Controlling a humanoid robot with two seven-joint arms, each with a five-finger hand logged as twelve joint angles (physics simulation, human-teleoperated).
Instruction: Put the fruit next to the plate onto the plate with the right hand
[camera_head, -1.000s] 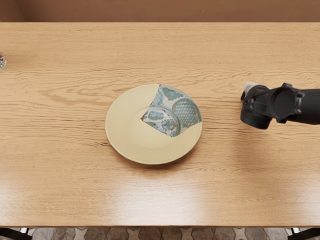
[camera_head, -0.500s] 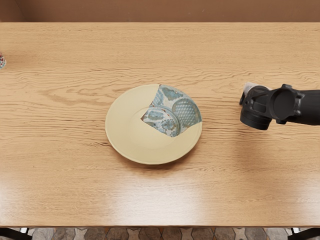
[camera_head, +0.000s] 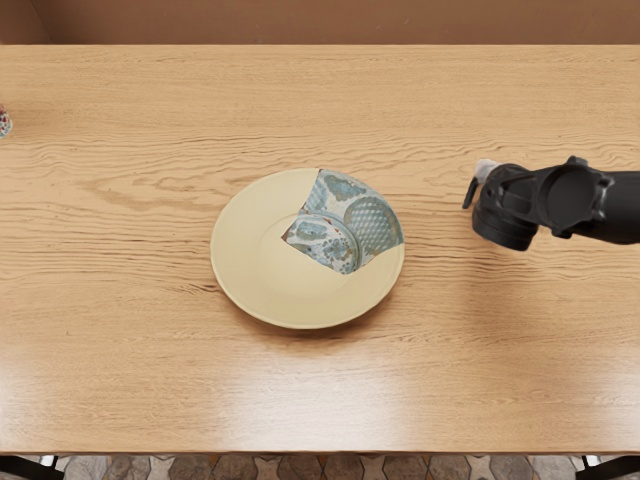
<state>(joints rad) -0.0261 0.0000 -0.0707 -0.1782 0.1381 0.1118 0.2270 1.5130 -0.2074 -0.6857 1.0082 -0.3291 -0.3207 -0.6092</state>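
Right hand (camera_head: 497, 205) staged right of the plate (camera_head: 255, 265).
I hold it over the desk (camera_head: 120, 330) for the fruit, unseen here; apart or clamped, I cannot tell.

Right arm (camera_head: 600, 205) in from right; right hand (camera_head: 500, 210) apparently pointing down.

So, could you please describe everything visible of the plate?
The plate is round, shallow, cream-coloured and ceramic-looking, with a blue-green patterned patch on its upper right part. It lies flat near the middle of the wooden table. The right hand is off to its right, apart from it.
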